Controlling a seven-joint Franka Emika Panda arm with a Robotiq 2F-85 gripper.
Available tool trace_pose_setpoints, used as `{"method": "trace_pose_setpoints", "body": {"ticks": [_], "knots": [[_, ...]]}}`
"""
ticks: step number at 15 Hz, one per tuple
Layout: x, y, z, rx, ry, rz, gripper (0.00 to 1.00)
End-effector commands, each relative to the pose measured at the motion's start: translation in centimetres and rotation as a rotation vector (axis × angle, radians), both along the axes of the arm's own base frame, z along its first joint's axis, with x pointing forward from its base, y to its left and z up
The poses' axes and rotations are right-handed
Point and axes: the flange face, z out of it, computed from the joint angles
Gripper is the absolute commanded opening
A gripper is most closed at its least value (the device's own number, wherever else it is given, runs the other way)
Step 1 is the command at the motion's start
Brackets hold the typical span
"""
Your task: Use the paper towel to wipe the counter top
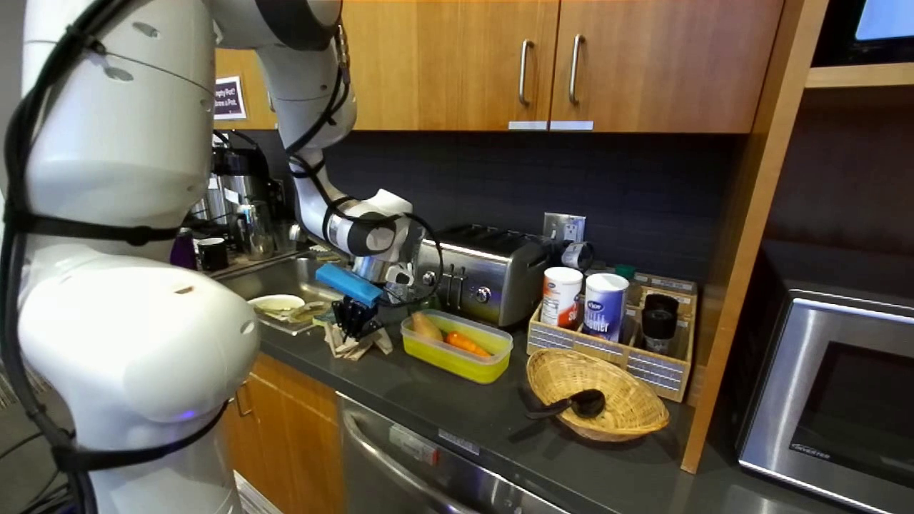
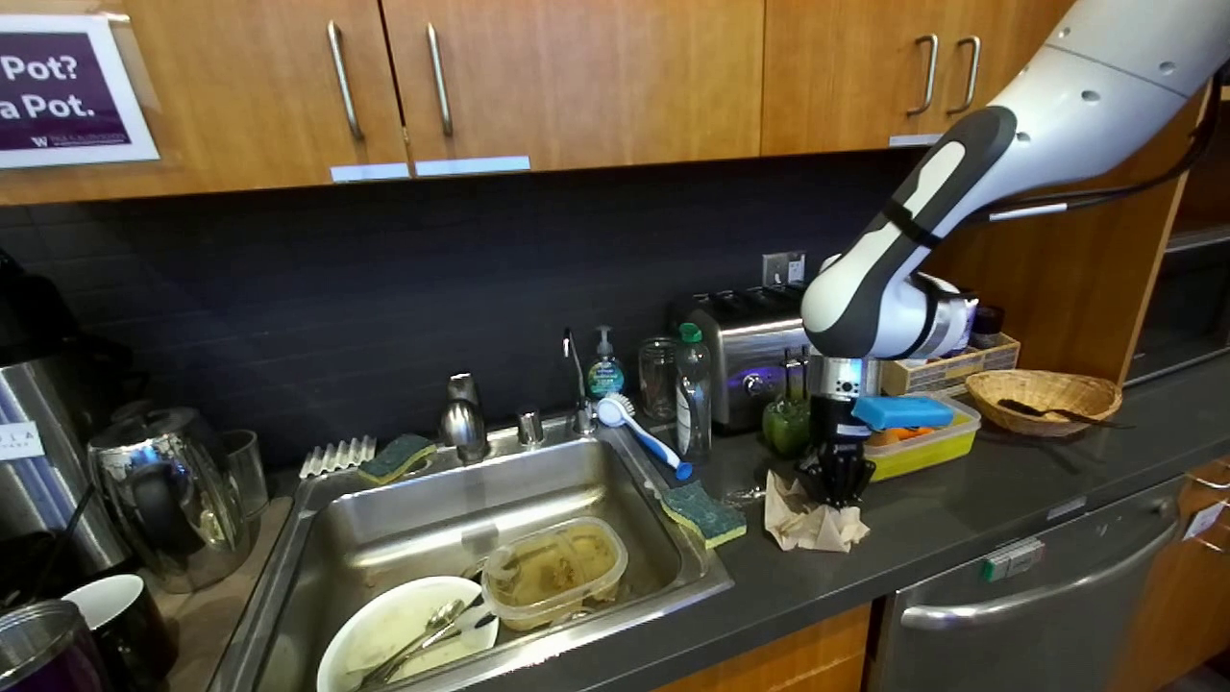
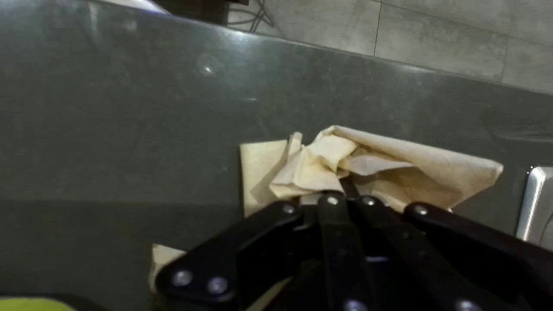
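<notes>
Paper towel (image 3: 324, 166), crumpled and tan-brown, is pinched in my clenched black gripper (image 2: 836, 498), its loose folds resting on the smooth dark grey counter top (image 3: 151, 129). Just beside it lies a green-and-yellow rectangular sponge (image 2: 706, 512); near the towel's other side sits a yellow rectangular plastic tray (image 1: 443, 357) holding an orange carrot (image 1: 468, 344). Beyond that stands a silver metal toaster (image 1: 493, 275); farther off, a shallow woven tan basket (image 1: 632, 389).

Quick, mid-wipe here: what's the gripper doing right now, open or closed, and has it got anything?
Gripper: closed, holding the crumpled paper towel.
</notes>
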Motion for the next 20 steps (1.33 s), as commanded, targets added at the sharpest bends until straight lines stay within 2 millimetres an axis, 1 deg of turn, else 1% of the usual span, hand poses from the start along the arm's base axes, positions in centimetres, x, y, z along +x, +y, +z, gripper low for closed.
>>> {"method": "trace_pose_setpoints", "body": {"ticks": [1,7,14,17,20], "knots": [[-2.4,-1.5,0.6,0.024,-0.005,-0.019,0.00],[-4.5,-2.9,0.1,0.031,0.019,-0.047,0.00],[-5.9,-3.6,0.2,0.015,0.030,-0.056,0.00],[-5.8,-3.6,0.3,0.012,0.029,-0.052,0.00],[-5.0,-3.1,0.6,-0.001,0.008,-0.036,0.00]]}}
